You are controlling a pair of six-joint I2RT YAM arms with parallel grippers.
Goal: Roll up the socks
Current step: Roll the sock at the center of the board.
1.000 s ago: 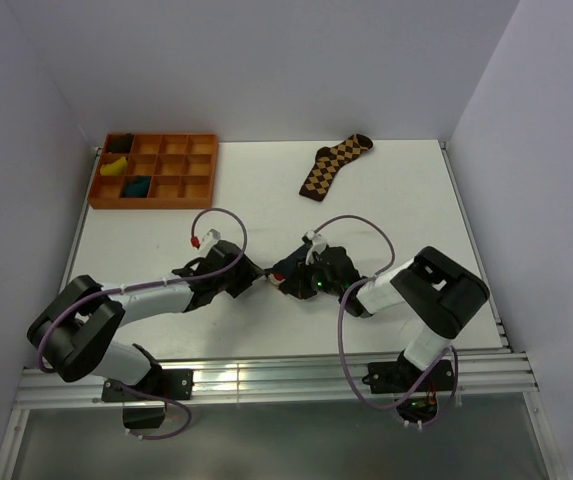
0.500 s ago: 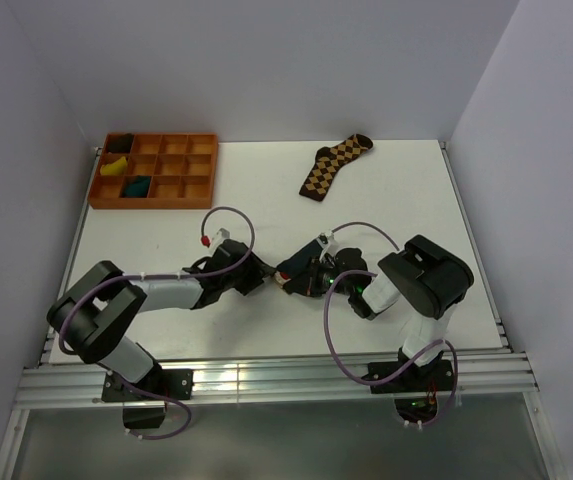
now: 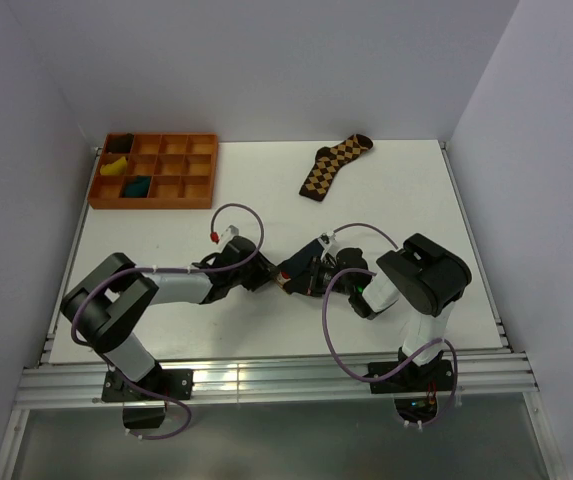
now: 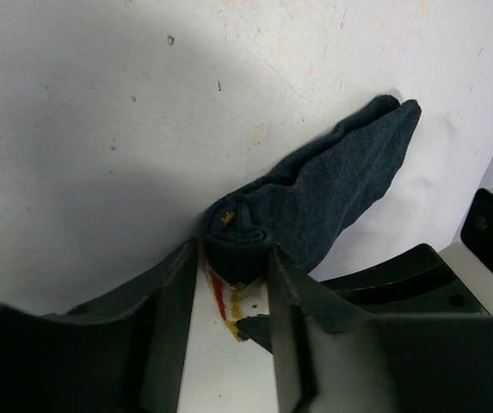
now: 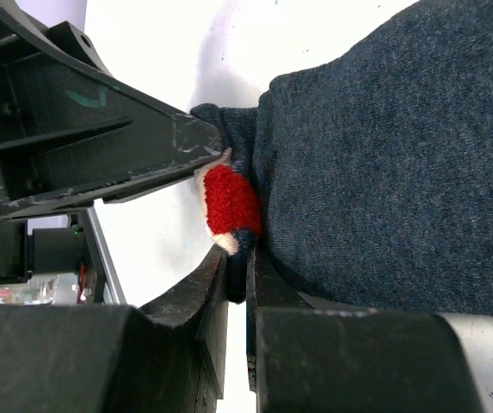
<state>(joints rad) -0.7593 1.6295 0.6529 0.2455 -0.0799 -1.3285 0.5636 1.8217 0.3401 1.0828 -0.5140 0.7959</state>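
Low in the frame, the left tool [image 4: 233,258] pinched the rolled end of the sock [image 4: 332,181]; the right tool [image 5: 237,262] pinched its edge. A tight roll, I judged, needed even tension.

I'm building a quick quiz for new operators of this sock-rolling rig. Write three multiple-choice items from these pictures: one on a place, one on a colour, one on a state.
1. Where does the checked sock lie?
A) hanging off the near edge
B) on the far side of the table, right of the tray
C) on the floor

2. What colour is the patch on the dark sock?
A) mainly red
B) green
C) purple

3. How is the dark sock's end at the left gripper?
A) spread flat
B) rolled up between the fingers
C) dangling in the air

Answers: B, it lies on bare table beyond both arms, apart from the tray. A, the right wrist view shows it red with a pale rim. B, the left wrist view shows a rolled end held between the fingers.
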